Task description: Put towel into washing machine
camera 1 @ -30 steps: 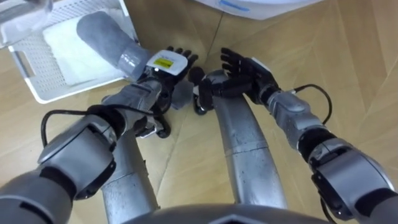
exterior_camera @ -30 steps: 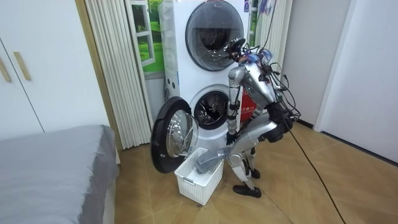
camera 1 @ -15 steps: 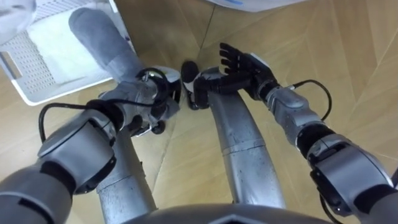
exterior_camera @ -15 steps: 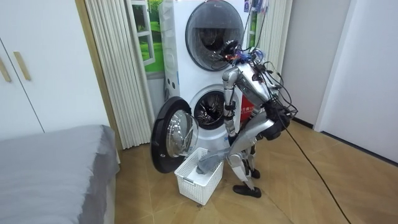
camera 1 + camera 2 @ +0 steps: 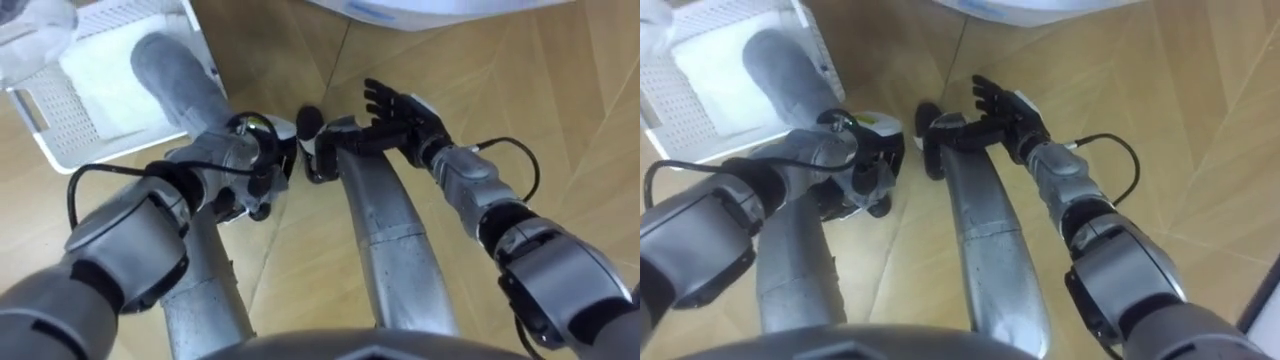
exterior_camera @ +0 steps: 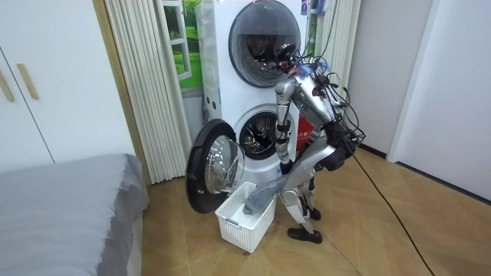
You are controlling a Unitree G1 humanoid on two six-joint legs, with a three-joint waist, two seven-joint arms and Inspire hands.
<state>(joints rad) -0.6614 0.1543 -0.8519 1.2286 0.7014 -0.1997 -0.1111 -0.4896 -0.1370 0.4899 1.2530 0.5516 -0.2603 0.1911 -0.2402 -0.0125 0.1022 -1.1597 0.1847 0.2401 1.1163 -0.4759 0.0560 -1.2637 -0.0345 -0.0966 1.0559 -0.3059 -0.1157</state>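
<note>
- Grey towel [image 5: 175, 75]: rolled, leaning in the white laundry basket [image 5: 55, 140] on top of a white cloth [image 5: 100, 85]. It is not yet in the washing machine [image 6: 261, 136], whose lower door [image 6: 209, 165] stands open.
- Left hand [image 5: 252, 150]: at the roll's near end, and turned over since a second ago. Its fingers were straight then, but now it grips the roll.
- Right hand [image 5: 405, 108]: held apart, fingers straight and spread, empty, unchanged.
- Judgement: a grasp on the towel is set; the lift remains.
</note>
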